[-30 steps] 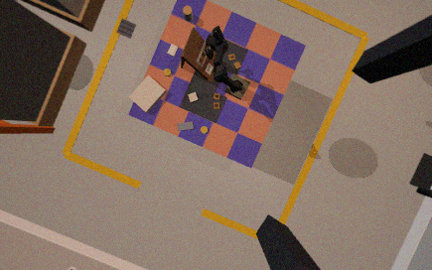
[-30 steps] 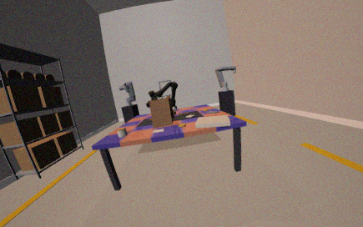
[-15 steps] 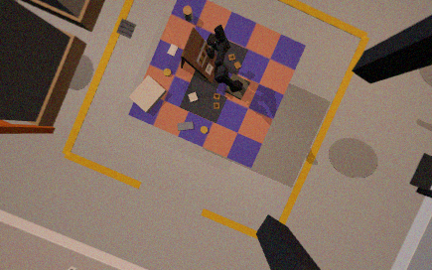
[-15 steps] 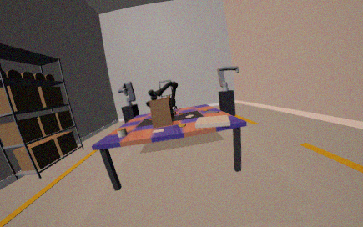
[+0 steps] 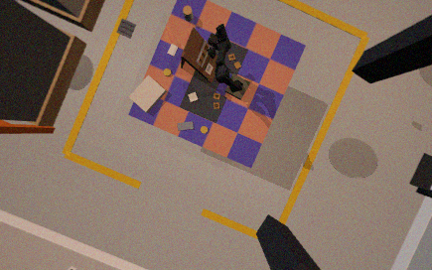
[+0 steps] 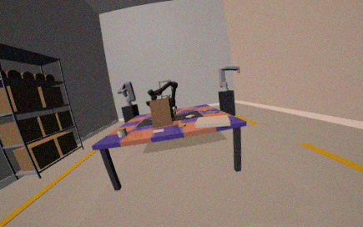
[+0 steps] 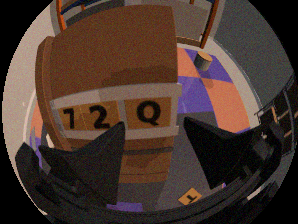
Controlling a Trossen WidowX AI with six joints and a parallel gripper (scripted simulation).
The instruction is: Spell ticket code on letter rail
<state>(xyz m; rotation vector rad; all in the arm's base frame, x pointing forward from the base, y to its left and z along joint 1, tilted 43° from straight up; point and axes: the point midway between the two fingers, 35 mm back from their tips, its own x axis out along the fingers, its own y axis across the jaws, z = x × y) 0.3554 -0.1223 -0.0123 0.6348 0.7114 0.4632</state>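
Observation:
The brown upright board (image 5: 195, 46) (image 6: 160, 113) (image 7: 113, 43) stands on the checkered counter (image 5: 279, 52). Its pale letter rail (image 7: 113, 95) carries tiles reading 1 (image 7: 69, 119), 2 (image 7: 99, 117), then Q (image 7: 148, 115), with Q apart from the 2 by a small gap. My gripper (image 7: 155, 123) (image 5: 214, 51) is in front of the rail at the Q tile. Its fingers stand apart on either side below the tile and hold nothing. Several loose orange letter tiles (image 5: 231, 57) (image 5: 216, 96) (image 7: 189, 197) lie on the dark mat (image 5: 202, 89). A small white card (image 5: 193, 97) lies on that mat.
A beige slab (image 5: 147, 93) (image 6: 213, 122) lies near the counter's edge. Small yellow cylinders (image 5: 167, 71) (image 5: 204, 129) (image 5: 187, 10), a grey block (image 5: 185, 126), another white card (image 5: 173, 50) and a small cup (image 6: 122, 133) sit about the counter. Shelving (image 6: 26, 117) stands at the left.

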